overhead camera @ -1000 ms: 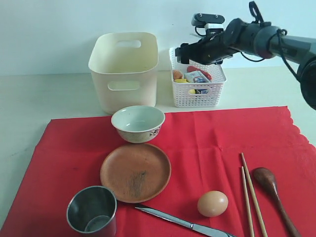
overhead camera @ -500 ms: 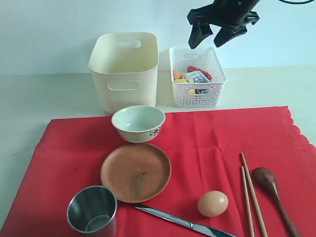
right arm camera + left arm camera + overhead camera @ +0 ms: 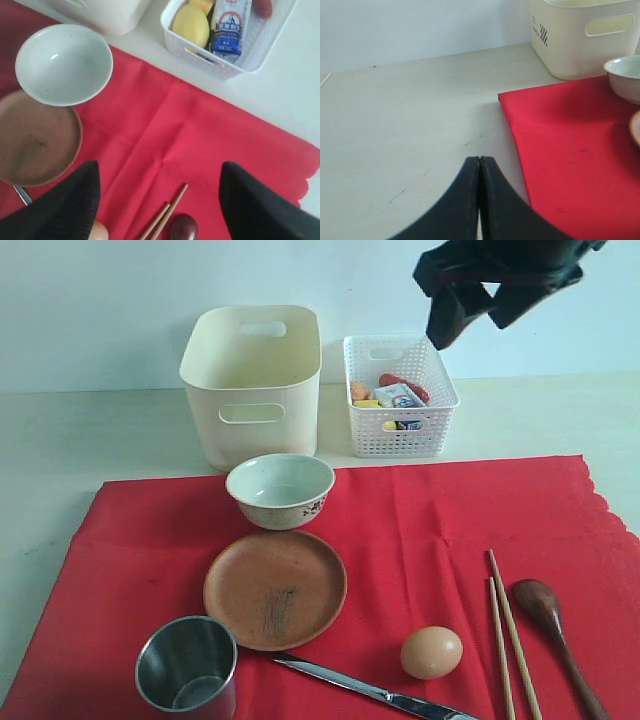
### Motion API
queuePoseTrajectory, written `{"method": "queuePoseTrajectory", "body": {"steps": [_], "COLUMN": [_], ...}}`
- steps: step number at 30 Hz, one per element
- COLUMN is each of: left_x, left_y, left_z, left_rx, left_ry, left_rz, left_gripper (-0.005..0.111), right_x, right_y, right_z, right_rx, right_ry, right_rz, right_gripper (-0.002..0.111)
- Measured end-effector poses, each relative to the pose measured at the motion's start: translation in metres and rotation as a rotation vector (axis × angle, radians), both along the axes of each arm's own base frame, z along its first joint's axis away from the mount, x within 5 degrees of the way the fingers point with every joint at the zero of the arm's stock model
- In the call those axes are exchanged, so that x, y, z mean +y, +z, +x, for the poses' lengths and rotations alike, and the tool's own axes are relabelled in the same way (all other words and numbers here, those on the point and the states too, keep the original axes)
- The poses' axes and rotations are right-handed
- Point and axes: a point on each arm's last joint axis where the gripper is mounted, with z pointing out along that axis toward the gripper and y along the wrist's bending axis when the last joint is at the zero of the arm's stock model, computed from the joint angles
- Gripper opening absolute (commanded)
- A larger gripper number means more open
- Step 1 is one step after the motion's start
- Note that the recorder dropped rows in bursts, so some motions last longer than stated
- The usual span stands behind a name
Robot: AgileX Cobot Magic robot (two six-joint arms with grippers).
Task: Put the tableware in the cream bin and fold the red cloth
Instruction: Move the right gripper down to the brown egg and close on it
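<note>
Now, at five o'clock on the red cloth [image 3: 420,530] lie the wooden chopsticks [image 3: 513,630], long axis six to twelve. Farther, at one o'clock, the right gripper [image 3: 470,328] hangs high, spread wide and empty, likely nearer them than the pinched-closed left gripper [image 3: 480,167].

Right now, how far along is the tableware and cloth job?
Done: nothing; no tableware shows in the tall cream plastic bin. In hand: nothing; right gripper open, left gripper shut, both empty. Left: white ceramic bowl, brown round plate, steel cup, metal knife, wooden chopsticks and dark wooden spoon all lie on the flat bright red cloth, unfolded.
</note>
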Motion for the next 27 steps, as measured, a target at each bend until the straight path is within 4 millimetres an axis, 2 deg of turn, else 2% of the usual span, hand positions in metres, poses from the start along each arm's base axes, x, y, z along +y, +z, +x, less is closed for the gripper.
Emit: {"method": "queuePoseTrajectory", "body": {"steps": [9, 16, 21, 27], "left_x": [0.000, 0.000, 0.000, 0.000], "left_y": [0.000, 0.000, 0.000, 0.000], "left_z": [0.000, 0.000, 0.000, 0.000], "left_rx": [0.000, 0.000, 0.000, 0.000], "left_ry": [0.000, 0.000, 0.000, 0.000], "left_rz": [0.000, 0.000, 0.000, 0.000], "left_gripper": [0.000, 0.000, 0.000, 0.000], "right_x": [-0.023, -0.036, -0.041, -0.040], "right_y": [-0.001, -0.016, -0.029, -0.045], "right_z": [-0.057, -0.092, -0.104, -0.107], "right_rx": [-0.093, -0.133, -0.163, -0.173], "right_ry": [-0.009, -0.007, 0.001, 0.004], "right_rz": [0.029, 0.039, 0.042, 0.076], "right_gripper": [0.064, 0.064, 0.064, 0.064]}}
